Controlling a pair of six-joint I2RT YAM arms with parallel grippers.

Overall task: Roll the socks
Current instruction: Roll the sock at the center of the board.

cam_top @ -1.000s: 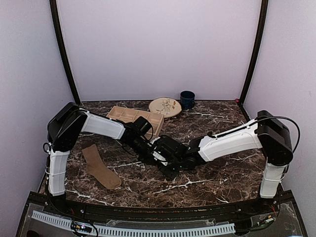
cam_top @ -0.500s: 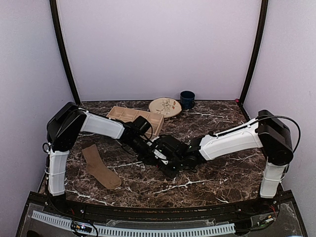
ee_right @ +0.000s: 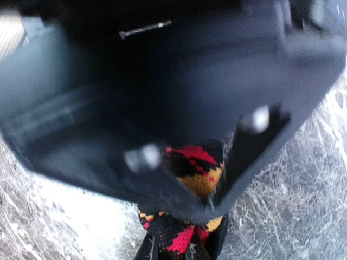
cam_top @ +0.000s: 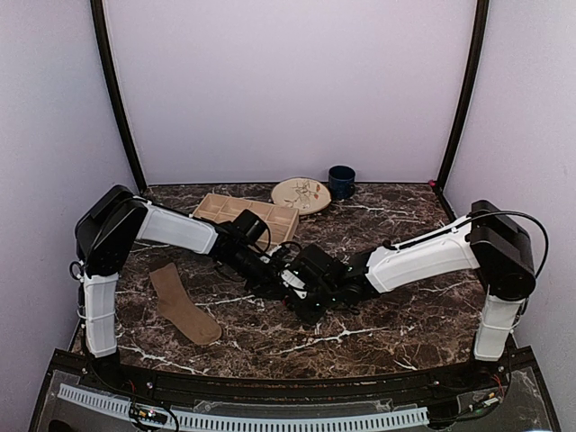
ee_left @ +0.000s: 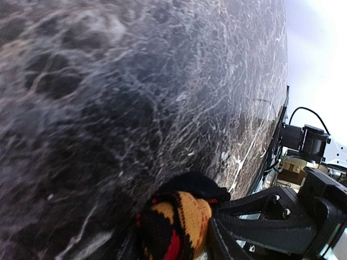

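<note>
Two robot arms meet at the middle of a dark marble table (cam_top: 405, 315). The right gripper (cam_top: 304, 297) pinches the argyle sock (ee_right: 198, 181), a black, red and orange bunch at the tabletop. The left gripper (cam_top: 284, 277) sits just beside it; whether its fingers grasp anything cannot be told. The tan sock (cam_top: 183, 304) lies flat at near left, well apart. A wooden tray (cam_top: 243, 216), plate (cam_top: 301, 194) and cup (cam_top: 341, 181) stand at the far edge.

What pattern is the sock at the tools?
The sock is black with red-orange diamonds; right wrist view best.
</note>
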